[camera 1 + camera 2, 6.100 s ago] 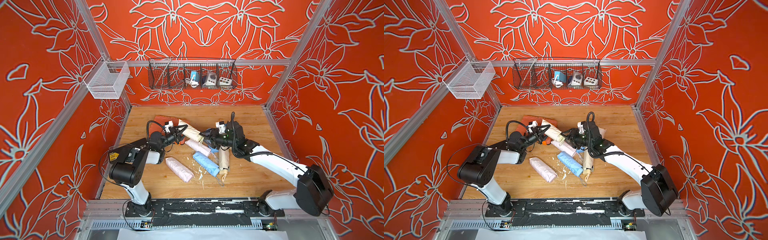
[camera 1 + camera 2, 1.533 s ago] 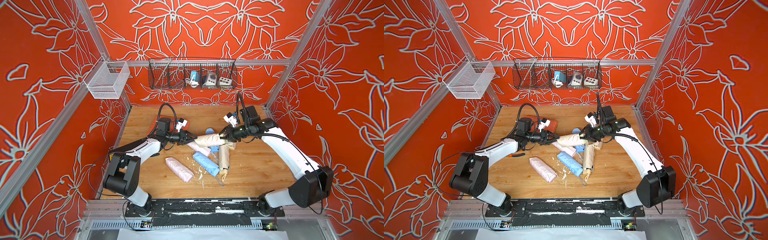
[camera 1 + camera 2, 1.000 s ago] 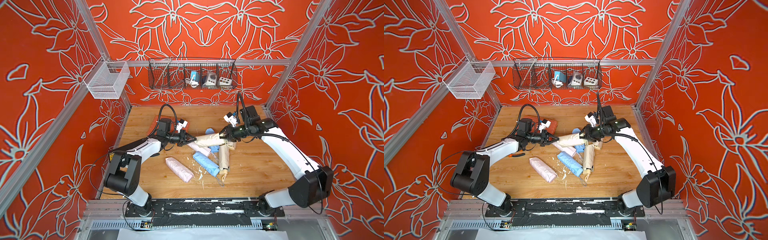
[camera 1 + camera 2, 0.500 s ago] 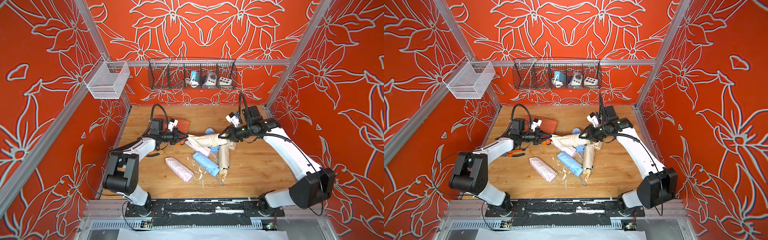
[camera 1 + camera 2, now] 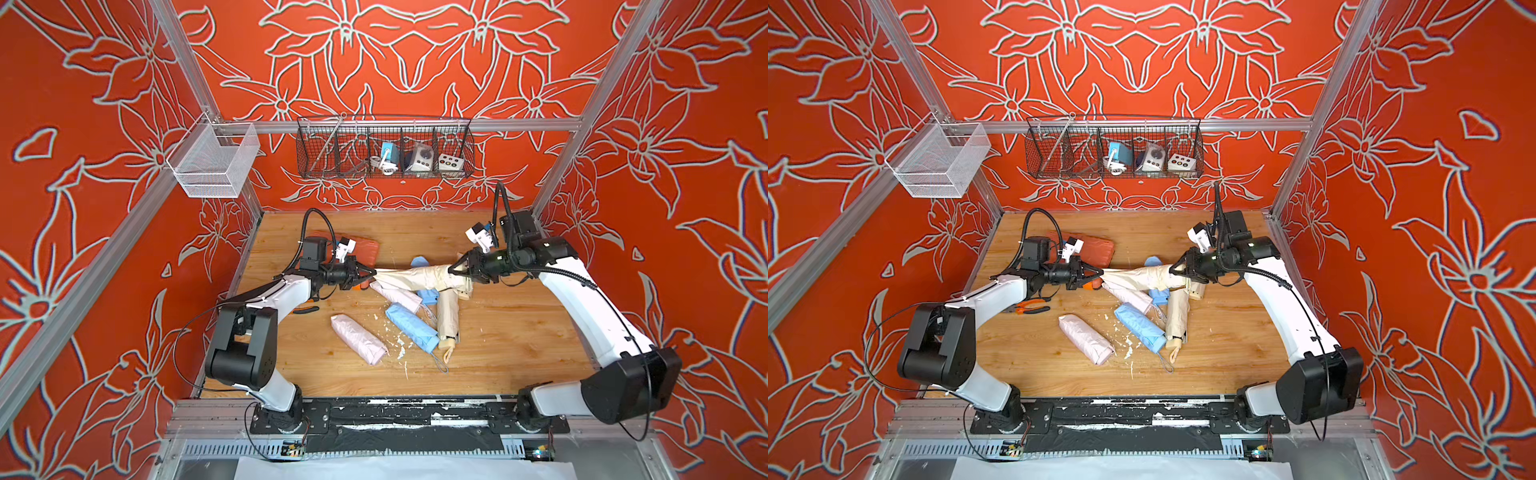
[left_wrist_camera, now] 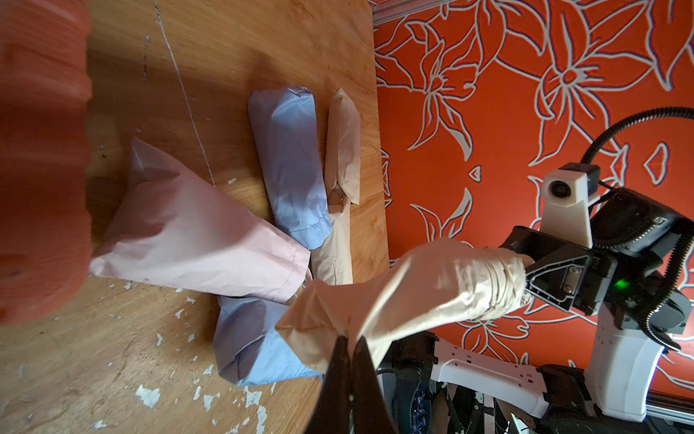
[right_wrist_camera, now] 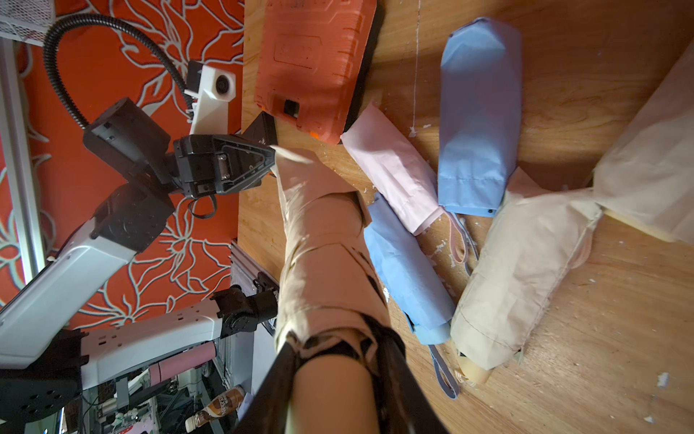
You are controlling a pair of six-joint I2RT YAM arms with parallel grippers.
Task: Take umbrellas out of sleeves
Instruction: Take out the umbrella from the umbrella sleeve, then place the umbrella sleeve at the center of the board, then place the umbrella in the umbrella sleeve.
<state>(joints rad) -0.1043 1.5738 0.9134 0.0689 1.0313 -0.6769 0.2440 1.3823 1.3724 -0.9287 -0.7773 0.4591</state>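
Wood table (image 5: 519,332); left end effector (image 5: 371,272) pinches sleeve (image 5: 409,277), right end effector (image 5: 455,270) umbrella (image 7: 330,390).

Apparently seven umbrellas (image 5: 411,277): three cream, two blue, two pink; one orange case (image 7: 311,64).

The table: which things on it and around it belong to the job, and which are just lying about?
Part of the job:
cream sleeve, pinched by the left claw
cream umbrella inside it, handle in the right claw

Lying about:
pink and blue umbrellas, orange case, pliers, wire basket, mesh basket
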